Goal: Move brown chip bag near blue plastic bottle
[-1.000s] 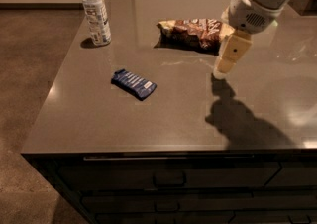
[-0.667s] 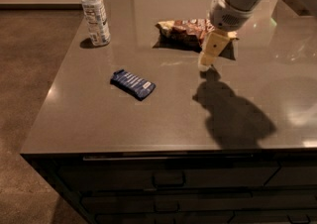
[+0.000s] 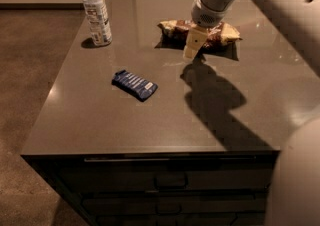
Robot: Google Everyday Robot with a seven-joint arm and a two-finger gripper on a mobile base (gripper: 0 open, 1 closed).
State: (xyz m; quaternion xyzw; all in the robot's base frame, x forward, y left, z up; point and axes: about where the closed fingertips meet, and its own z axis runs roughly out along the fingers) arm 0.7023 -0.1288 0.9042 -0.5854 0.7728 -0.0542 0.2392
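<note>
Camera view: gripper (image 3: 190, 52) low over the counter (image 3: 100, 125), at the chip bag's (image 3: 225, 33) front edge; grip state cannot be told. Bag at 1 o'clock, bottle (image 3: 97, 14) at 11, well apart. Blue packet (image 3: 134, 84) mid-counter.

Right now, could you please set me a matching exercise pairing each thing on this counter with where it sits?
Things:
1. brown chip bag
2. blue plastic bottle
3. dark blue packet
4. gripper

Places:
A. upright at the countertop's far left corner
B. flat, left of centre, nearest the front
C. low at the chip bag's near edge
D. lying at the far side, right of the bottle

Pairs: 1-D, 2-A, 3-B, 4-C
</note>
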